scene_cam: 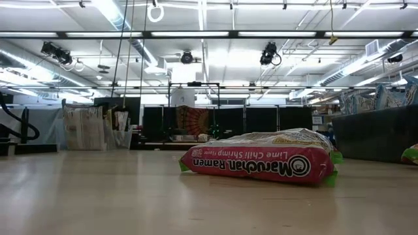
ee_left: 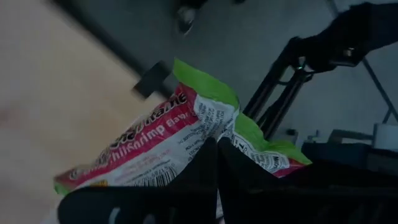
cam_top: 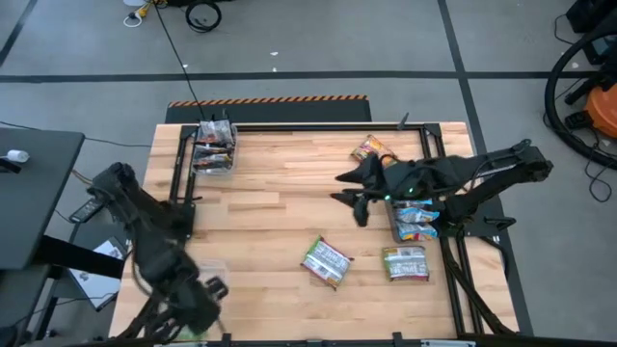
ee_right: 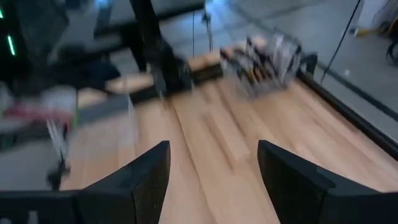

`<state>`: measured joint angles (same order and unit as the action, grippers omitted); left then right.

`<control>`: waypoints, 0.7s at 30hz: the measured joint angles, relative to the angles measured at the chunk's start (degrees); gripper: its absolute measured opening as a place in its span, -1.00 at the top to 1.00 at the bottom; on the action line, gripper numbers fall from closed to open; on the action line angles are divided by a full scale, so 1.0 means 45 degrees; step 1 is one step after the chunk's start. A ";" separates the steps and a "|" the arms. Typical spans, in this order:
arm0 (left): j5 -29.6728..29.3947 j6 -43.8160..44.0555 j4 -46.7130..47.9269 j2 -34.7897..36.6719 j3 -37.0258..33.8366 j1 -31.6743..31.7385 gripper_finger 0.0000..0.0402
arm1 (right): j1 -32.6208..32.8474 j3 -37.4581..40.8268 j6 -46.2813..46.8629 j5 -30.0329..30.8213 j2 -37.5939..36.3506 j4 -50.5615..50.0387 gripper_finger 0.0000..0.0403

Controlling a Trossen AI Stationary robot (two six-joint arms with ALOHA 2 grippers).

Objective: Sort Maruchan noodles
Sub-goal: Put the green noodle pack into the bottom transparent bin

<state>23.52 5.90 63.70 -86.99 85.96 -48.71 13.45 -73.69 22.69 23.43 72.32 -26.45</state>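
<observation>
Green-edged lime chili shrimp packet (ee_left: 186,130) sits pinched in the left end effector (cam_top: 198,301) at the surface's (cam_top: 280,226) near-left corner; likely mid-carry, needing a clear drop spot. Two loose packets (cam_top: 326,261) lie near-centre with open wood around them. Right end effector (cam_top: 359,204), fingers spread and empty, hovers mid-surface. Far-left bin (cam_top: 214,146) holds sorted packets.

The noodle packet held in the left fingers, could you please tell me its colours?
Green-edged white wrapper with a red band, clearest in the left wrist view.
</observation>
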 joint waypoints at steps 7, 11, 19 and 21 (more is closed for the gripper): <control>0.0445 0.1462 -0.5021 0.2380 -0.4594 -0.1276 1.00 | 0.1023 0.0005 0.1191 0.1142 0.2043 0.2921 -0.22; 0.1551 0.0797 -0.5212 0.2912 -0.5849 -0.1234 1.00 | 0.1551 0.0010 0.1774 0.1187 0.3350 0.4371 -0.22; 0.3385 -0.1623 -0.6122 0.2998 -0.7483 -0.0062 1.00 | 0.1873 0.0024 0.2317 0.1018 0.5017 0.5693 -0.22; 0.3862 -0.1847 -0.6702 0.2998 -0.7896 0.0412 1.00 | 0.1784 0.0024 0.2313 0.0773 0.5175 0.5769 -0.22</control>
<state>40.90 -2.42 33.54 -73.49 50.43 -46.85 21.48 -73.58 33.10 26.91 95.61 -0.49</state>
